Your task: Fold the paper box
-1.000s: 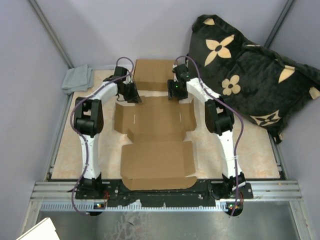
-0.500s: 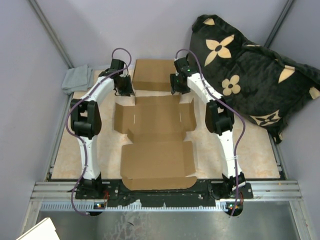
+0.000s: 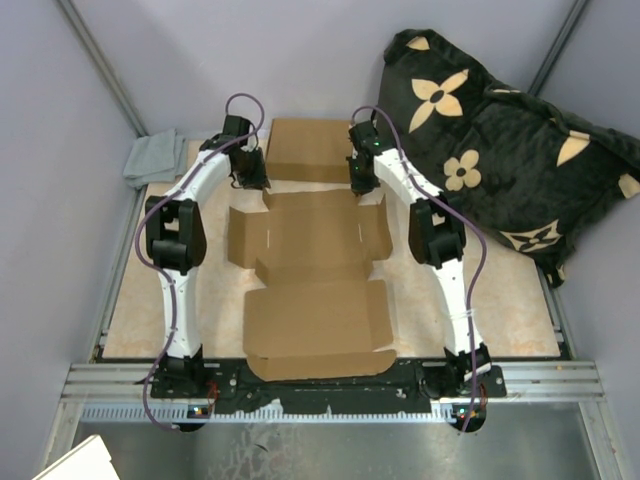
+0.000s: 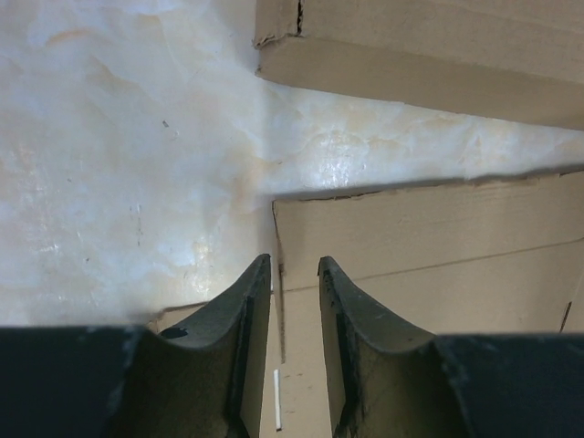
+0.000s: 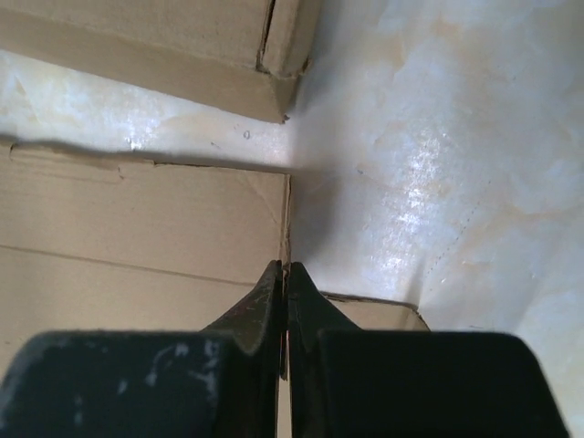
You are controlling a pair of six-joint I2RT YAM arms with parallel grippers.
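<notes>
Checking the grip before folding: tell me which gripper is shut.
The right gripper: closed tight at the edge of the flat cardboard, whereas the left gripper shows a clear gap.

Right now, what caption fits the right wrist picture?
Shut right end effector at edge of flat brown cardboard box on pale marbled table.

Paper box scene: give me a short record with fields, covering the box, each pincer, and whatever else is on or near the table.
box: flat paper box, unfolded, lying on the table
left arm: left pincer open, jaws astride a side edge of the far panel
right arm: right pincer shut, tips at the opposite side edge; whether it grips cannot be told
far edge: second box, already folded, apart from the flat one
far left corner: grey cloth
right side: black flowered cushion
</notes>
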